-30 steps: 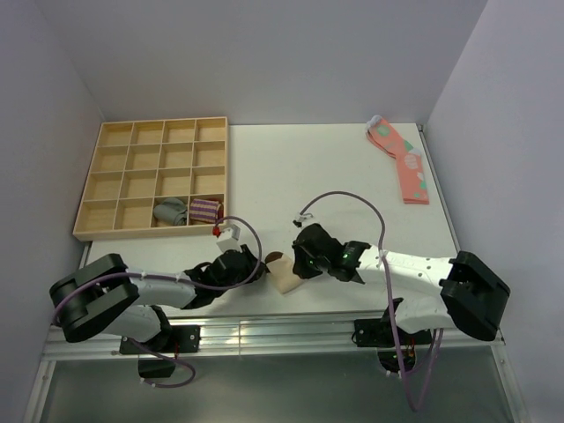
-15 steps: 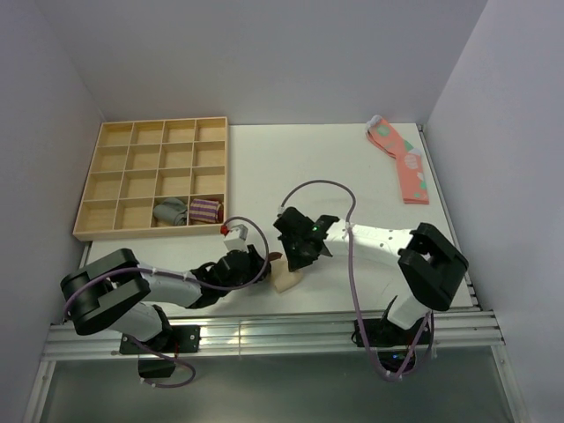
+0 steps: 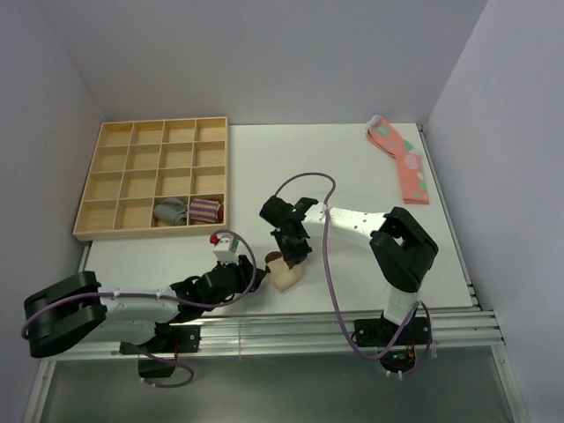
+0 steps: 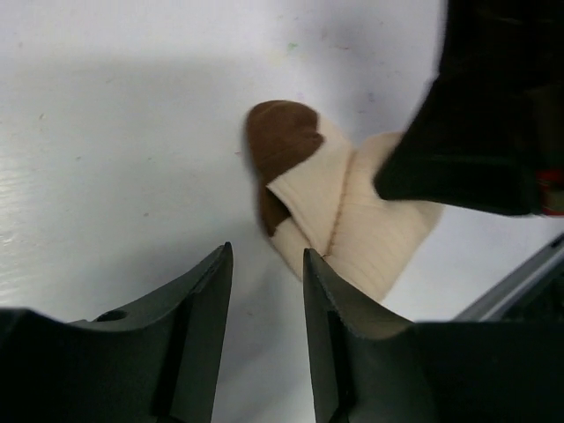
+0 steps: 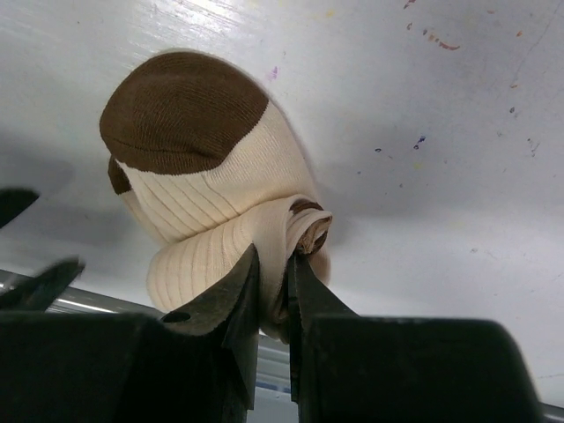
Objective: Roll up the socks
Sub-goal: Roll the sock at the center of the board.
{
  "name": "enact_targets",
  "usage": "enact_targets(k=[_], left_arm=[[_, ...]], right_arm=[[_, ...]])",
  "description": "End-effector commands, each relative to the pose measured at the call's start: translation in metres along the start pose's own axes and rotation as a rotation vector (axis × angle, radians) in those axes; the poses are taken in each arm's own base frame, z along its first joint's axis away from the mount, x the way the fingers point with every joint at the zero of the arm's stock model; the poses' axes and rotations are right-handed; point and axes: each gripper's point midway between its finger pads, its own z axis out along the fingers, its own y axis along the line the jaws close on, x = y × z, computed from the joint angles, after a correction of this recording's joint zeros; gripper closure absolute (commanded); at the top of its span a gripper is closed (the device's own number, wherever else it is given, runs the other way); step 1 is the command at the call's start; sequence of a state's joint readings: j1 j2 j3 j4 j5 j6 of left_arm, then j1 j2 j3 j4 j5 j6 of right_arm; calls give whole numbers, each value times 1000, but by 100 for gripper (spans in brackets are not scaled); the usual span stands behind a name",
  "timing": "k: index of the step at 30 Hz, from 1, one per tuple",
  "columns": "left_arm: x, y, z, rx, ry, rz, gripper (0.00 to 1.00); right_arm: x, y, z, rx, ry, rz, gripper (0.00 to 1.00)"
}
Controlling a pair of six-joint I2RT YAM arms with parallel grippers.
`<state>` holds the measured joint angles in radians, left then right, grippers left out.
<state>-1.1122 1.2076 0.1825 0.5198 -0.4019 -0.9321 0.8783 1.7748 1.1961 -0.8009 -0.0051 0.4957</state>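
The beige socks (image 3: 284, 275) with a dark brown toe lie partly rolled near the table's front edge. My right gripper (image 3: 294, 256) comes down on them from behind. In the right wrist view it (image 5: 273, 260) is shut on a fold of the rolled socks (image 5: 211, 203). My left gripper (image 3: 253, 277) sits just left of the socks. In the left wrist view it (image 4: 264, 256) is open a little and empty. The socks (image 4: 344, 211) lie just beyond its fingertips, partly hidden by the right gripper.
A wooden compartment tray (image 3: 141, 233) stands at the back left and holds a grey rolled sock (image 3: 170, 211) and a purple-striped rolled sock (image 3: 205, 211). Pink socks with green spots (image 3: 401, 159) lie at the back right. The table's front edge is just below the socks.
My right gripper has turned in place and still pinches the roll. My left arm has risen a little. The socks look more bunched.
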Motion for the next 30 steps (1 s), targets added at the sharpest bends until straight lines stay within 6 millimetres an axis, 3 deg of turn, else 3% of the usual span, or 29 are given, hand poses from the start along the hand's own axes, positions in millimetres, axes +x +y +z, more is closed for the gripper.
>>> enact_targets(k=[1, 6, 12, 18, 30], left_arm=[[-14, -13, -11, 44, -77, 79, 56], [-28, -55, -22, 193, -103, 176, 53], [-21, -81, -11, 251, -71, 278, 50], [-6, -89, -1, 286, -36, 336, 35], [24, -86, 15, 265, 22, 402, 38]], right_arm=[[2, -11, 1, 58, 46, -20, 94], [2, -9, 5, 57, 61, -26, 94], [4, -3, 12, 30, 92, -34, 94], [7, -1, 15, 20, 111, -41, 94], [8, -3, 18, 5, 117, -32, 94]])
